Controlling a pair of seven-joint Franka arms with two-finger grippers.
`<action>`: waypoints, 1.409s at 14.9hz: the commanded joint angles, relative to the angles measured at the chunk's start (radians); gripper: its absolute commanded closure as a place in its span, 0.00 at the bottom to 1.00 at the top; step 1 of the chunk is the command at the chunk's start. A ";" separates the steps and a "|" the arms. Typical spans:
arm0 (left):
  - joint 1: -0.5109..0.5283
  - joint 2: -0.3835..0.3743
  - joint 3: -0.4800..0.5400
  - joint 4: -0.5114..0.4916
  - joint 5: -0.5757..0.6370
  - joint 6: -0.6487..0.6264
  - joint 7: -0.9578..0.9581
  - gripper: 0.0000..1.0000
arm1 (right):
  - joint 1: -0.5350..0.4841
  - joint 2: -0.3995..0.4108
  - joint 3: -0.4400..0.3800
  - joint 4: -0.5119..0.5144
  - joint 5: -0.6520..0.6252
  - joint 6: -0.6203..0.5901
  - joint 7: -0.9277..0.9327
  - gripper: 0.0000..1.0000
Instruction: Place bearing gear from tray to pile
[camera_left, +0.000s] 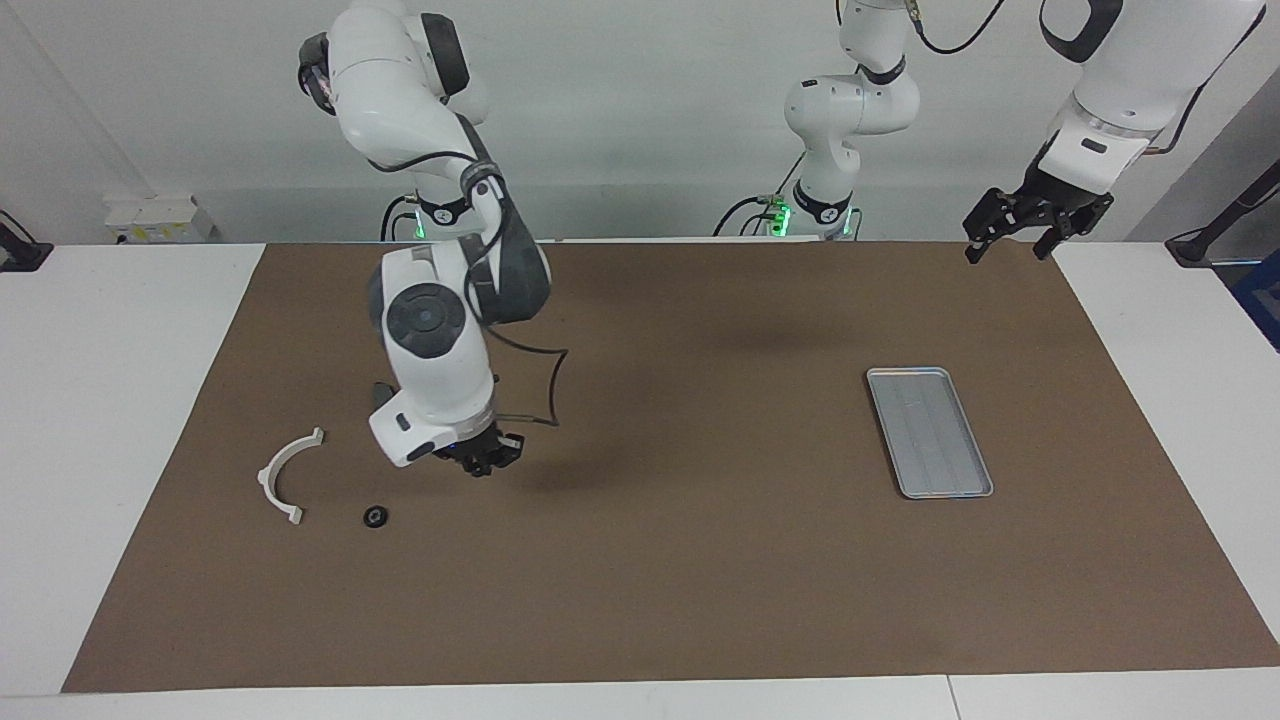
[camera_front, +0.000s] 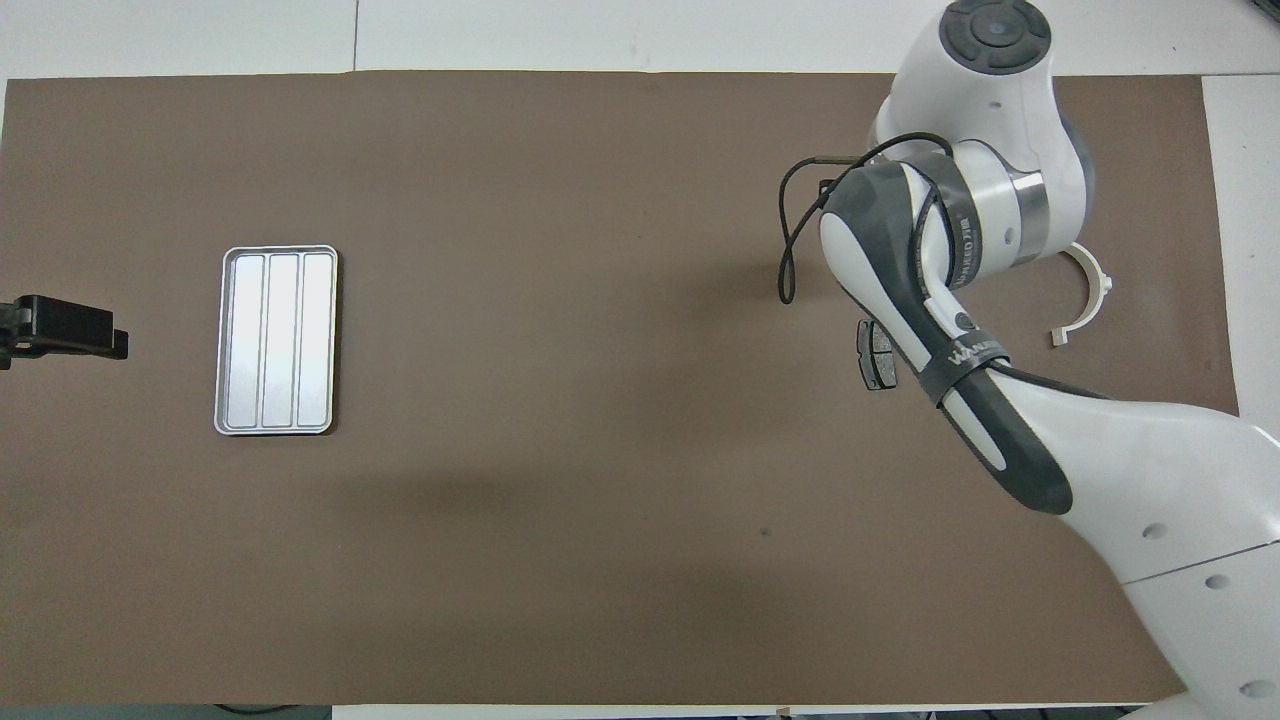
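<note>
The silver ridged tray (camera_left: 930, 432) (camera_front: 276, 340) lies on the brown mat toward the left arm's end, with nothing in it. In the pile, the white arc (camera_left: 285, 475) (camera_front: 1092, 290) lies by a small black bearing gear (camera_left: 376, 516). One dark brake pad (camera_front: 874, 356) peeks out beside the right arm, which hides the rest. My right gripper (camera_left: 487, 462) hangs shut, low over the mat at the pile. Whether anything sits between its tips does not show. My left gripper (camera_left: 1010, 236) (camera_front: 66, 330) waits open, high over the mat's edge at its own end.
The brown mat (camera_left: 700, 600) covers most of the white table. A loop of black cable (camera_left: 545, 385) hangs from the right wrist above the mat. Nothing lies on the mat between the tray and the pile.
</note>
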 joint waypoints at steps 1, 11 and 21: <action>-0.007 -0.015 0.009 -0.015 -0.005 -0.008 0.012 0.00 | -0.028 -0.043 0.017 -0.119 0.016 0.107 -0.059 1.00; -0.008 -0.015 0.009 -0.015 -0.005 -0.008 0.012 0.00 | -0.047 -0.035 0.017 -0.191 0.016 0.227 -0.076 1.00; -0.008 -0.015 0.007 -0.017 -0.005 0.001 0.012 0.00 | -0.045 -0.108 0.015 -0.187 0.016 0.196 -0.071 0.00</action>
